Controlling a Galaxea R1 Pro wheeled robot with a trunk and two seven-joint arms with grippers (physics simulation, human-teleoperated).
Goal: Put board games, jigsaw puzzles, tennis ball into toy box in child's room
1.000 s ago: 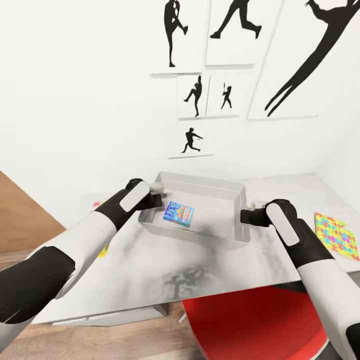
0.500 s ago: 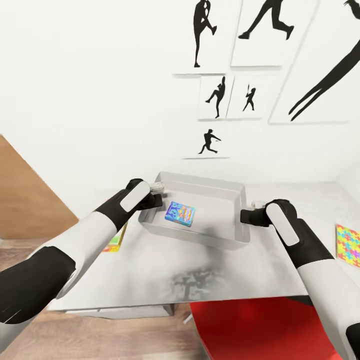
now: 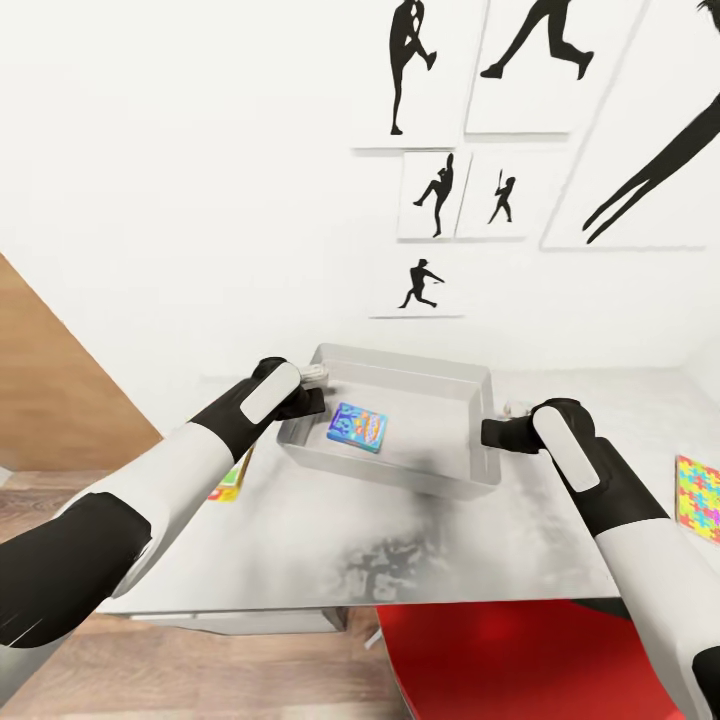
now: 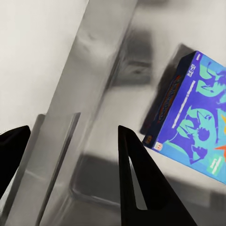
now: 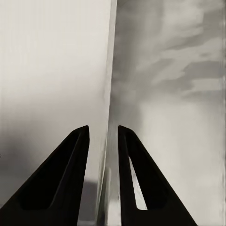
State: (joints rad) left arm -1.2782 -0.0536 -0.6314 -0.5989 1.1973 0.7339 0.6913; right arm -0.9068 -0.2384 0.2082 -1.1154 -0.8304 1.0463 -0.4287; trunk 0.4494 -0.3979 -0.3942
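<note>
The light grey toy box [image 3: 400,360] sits at the middle of the table [image 3: 400,540], held at both ends. My left gripper [image 3: 312,385] is shut on its left rim, and my right gripper [image 3: 497,420] is shut on its right rim. A small blue board game [image 3: 358,428] lies flat inside. In the left wrist view the box wall [image 4: 89,70] runs between the fingers of the left gripper [image 4: 70,136], with the blue game [image 4: 193,127] beyond. The right wrist view has the thin rim [image 5: 110,70] pinched by the right gripper [image 5: 102,129]. A jigsaw puzzle [image 3: 698,483] lies at the table's right edge.
A flat yellow, green and red piece [image 3: 230,482] peeks out under my left forearm at the table's left edge. A red chair [image 3: 500,660] stands below the table's front edge. The white wall with black silhouette prints [image 3: 430,195] is right behind the table.
The view has swung left: the prints and the puzzle slid right in the picture. The toy box and both grippers kept their place in the picture, so the box shifted left over the table.
</note>
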